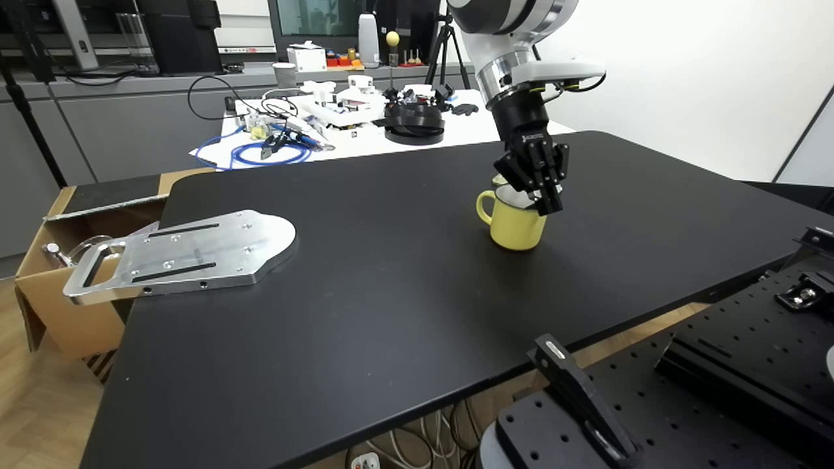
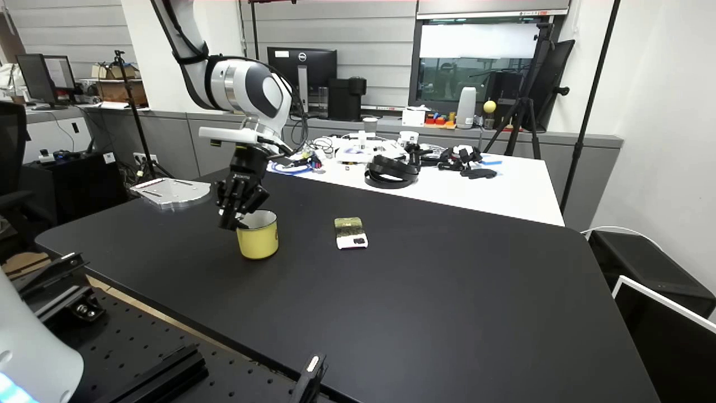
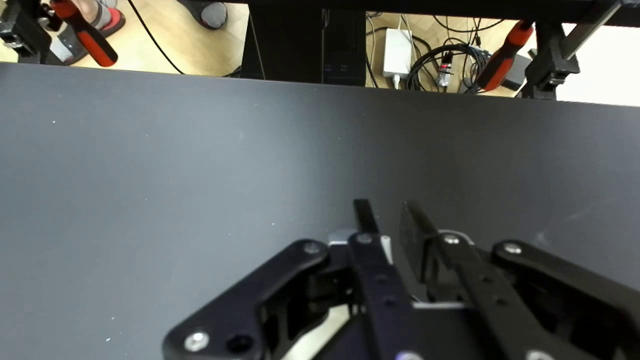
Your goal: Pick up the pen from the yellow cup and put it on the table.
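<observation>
The yellow cup (image 1: 516,229) stands upright on the black table (image 1: 365,352); it also shows in an exterior view (image 2: 258,242). My gripper (image 1: 545,203) points down at the cup's rim, with its fingertips at or just over the cup's edge; contact is unclear. In the wrist view the fingers (image 3: 386,202) stand a gap apart. A small white stick end, likely the pen (image 3: 387,247), shows beside the left finger, with the right finger clear of it. The rest of the pen is hidden by the gripper and cup.
A silver metal plate (image 1: 202,251) lies at the table's side. A green and white block (image 2: 351,233) lies near the cup. A cluttered white table (image 2: 475,190) stands behind. A cardboard box (image 1: 78,319) is beside the table. The perforated black robot base (image 1: 651,404) borders it.
</observation>
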Motion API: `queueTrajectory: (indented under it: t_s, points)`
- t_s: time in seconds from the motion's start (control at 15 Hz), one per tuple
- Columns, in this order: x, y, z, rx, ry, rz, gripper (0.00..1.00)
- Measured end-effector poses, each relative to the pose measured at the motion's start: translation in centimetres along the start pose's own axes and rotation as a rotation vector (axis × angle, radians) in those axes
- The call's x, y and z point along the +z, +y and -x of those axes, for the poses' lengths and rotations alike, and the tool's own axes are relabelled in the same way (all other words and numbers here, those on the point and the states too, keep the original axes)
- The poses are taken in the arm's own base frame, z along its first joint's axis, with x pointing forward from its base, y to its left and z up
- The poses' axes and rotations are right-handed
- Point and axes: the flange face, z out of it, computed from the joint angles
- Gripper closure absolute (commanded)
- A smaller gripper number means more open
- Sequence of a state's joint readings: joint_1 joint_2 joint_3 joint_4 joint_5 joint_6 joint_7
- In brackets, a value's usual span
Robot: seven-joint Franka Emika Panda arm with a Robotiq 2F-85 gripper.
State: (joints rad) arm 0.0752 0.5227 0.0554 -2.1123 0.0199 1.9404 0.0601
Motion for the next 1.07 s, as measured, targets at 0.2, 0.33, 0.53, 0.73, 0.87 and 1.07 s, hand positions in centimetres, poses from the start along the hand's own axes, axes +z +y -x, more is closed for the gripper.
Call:
queueTrajectory:
  t_s: [0.2, 0.33, 0.53, 0.73, 0.87, 1.07]
  points:
    - [0.0, 0.0, 0.0, 0.000, 0.002, 0.000, 0.98]
    - [0.0, 0.0, 0.0, 0.000, 0.002, 0.000, 0.98]
    - [0.0, 0.0, 0.0, 0.000, 0.002, 0.000, 0.98]
    - [-0.5, 0.0, 0.0, 0.001, 0.006, -0.001, 0.98]
    - [-1.6, 0.1, -0.1, 0.002, 0.011, -0.002, 0.98]
    - [-4.1, 0.2, 0.0, 0.004, 0.024, -0.006, 0.98]
